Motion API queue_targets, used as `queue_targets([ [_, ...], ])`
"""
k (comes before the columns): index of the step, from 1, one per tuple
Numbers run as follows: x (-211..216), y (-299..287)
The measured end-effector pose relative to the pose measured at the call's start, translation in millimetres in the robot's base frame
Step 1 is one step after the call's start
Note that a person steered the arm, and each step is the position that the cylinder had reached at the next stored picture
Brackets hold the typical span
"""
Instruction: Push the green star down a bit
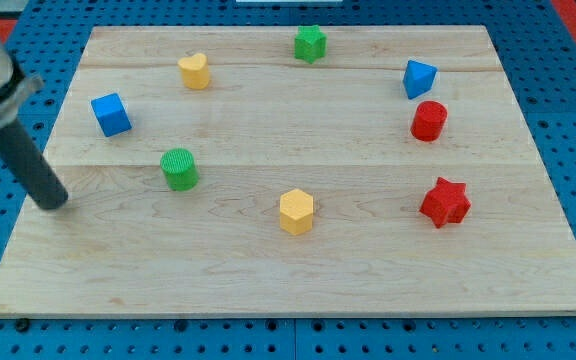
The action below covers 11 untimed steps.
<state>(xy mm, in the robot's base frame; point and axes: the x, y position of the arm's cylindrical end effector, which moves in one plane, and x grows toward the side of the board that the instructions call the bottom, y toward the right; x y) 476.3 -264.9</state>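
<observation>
The green star (310, 43) sits near the top edge of the wooden board (268, 270), a little right of centre. My tip (54, 202) rests on the board at the view's left edge, far from the star, down and to its left. The closest blocks to the tip are the blue cube (111, 114) above it and the green cylinder (179, 168) to its right. The tip touches no block.
A yellow heart-like block (195, 71) lies upper left. A yellow hexagon (296, 211) lies lower centre. A blue wedge-like block (419, 78), a red cylinder (429, 120) and a red star (445, 202) lie on the right. A blue pegboard surrounds the board.
</observation>
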Motion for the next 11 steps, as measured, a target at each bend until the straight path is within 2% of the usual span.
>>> queue_targets([
  [1, -45.8, -14.0],
  [2, -86.3, 0.8],
  [4, -80.7, 77.2],
  [5, -94.3, 14.8],
  [6, -170.6, 43.5],
  [7, -225.4, 122.9],
  [8, -256.4, 196.8],
  [11, -279.7, 210.4],
])
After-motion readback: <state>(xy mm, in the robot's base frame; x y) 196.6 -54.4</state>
